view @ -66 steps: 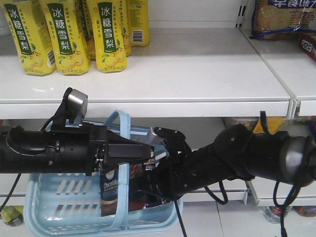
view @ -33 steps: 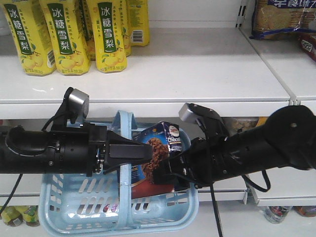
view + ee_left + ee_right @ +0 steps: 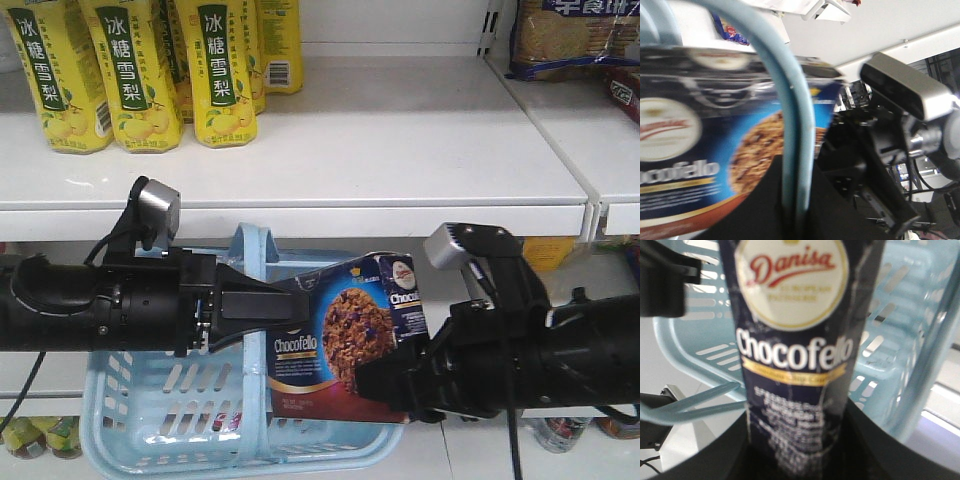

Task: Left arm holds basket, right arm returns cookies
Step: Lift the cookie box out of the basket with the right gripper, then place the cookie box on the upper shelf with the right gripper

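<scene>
The left arm reaches in from the left, and my left gripper (image 3: 262,308) is shut on the arched handle (image 3: 252,245) of the light blue basket (image 3: 170,420), which hangs below the shelf. The handle (image 3: 797,150) runs between the black jaws in the left wrist view. My right gripper (image 3: 385,385) is shut on the navy Chocofello cookies box (image 3: 345,335) and holds it tilted, above the basket's right rim. The box (image 3: 797,355) fills the right wrist view between the fingers (image 3: 890,460), and it shows behind the handle in the left wrist view (image 3: 700,150).
A white shelf (image 3: 400,150) runs above both arms, with yellow drink packs (image 3: 130,70) at its back left. Biscuit packs (image 3: 570,35) sit on the neighbouring shelf at the upper right. Bottles (image 3: 40,435) stand low on the floor shelf at left.
My right gripper has lifted the cookies box up out of the basket and drawn it right. The left gripper has kept its hold on the handle.
</scene>
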{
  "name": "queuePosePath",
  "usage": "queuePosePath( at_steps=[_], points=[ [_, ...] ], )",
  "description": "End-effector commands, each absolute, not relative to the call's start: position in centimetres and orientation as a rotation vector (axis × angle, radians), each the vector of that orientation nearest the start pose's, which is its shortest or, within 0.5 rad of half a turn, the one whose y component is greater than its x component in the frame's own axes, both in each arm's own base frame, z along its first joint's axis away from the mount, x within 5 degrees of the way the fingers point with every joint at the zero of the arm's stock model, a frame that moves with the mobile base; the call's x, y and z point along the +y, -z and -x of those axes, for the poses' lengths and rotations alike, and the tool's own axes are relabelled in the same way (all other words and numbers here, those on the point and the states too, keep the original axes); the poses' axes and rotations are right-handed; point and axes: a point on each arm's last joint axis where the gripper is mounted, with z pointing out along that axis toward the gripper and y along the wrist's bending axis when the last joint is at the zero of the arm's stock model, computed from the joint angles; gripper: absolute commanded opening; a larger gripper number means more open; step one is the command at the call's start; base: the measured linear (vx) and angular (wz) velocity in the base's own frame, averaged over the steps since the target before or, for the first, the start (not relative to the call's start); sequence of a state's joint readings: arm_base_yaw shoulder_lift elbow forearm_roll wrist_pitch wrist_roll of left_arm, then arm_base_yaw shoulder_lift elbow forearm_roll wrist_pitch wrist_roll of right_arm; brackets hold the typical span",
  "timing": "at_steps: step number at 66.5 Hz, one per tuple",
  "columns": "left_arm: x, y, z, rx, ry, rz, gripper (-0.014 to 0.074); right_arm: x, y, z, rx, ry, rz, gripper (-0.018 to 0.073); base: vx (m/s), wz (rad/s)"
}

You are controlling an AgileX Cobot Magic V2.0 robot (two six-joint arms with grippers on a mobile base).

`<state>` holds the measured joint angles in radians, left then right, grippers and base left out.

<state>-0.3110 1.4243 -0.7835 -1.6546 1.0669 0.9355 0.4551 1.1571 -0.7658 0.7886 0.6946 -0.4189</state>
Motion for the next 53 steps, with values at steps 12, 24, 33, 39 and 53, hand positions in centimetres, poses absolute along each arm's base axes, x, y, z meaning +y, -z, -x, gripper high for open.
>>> queuePosePath(
  at_steps=[12, 24, 33, 39, 53],
  points=[
    [-15.8, -30.6, -22.4, 1.998, 1.843, -0.258, -0.0006, 10.5, -33.4, -15.4, 2.264, -0.676, 0.494, 0.0090, 0.00, 0.00],
    [-15.8, -30.6, -22.4, 1.998, 1.843, -0.258, -0.0006, 8.9, -38.7, -14.0, 2.089, -0.581, 0.454, 0.0091, 0.00, 0.00],
    [-15.8, -30.6, -22.4, 1.998, 1.843, -0.258, -0.0006, 8.1, -42.2, -13.6, 1.979, -0.523, 0.423, 0.0094, 0.00, 0.00],
    [-15.8, -30.6, -22.4, 1.998, 1.843, -0.258, -0.0006, 7.8, -43.8, -13.9, 1.917, -0.482, 0.409, 0.0095, 0.00, 0.00],
    [-15.8, -30.6, -22.4, 1.998, 1.843, -0.258, -0.0006, 7.9, -45.6, -16.0, 1.794, -0.425, 0.318, 0.0097, 0.00, 0.00]
  ],
)
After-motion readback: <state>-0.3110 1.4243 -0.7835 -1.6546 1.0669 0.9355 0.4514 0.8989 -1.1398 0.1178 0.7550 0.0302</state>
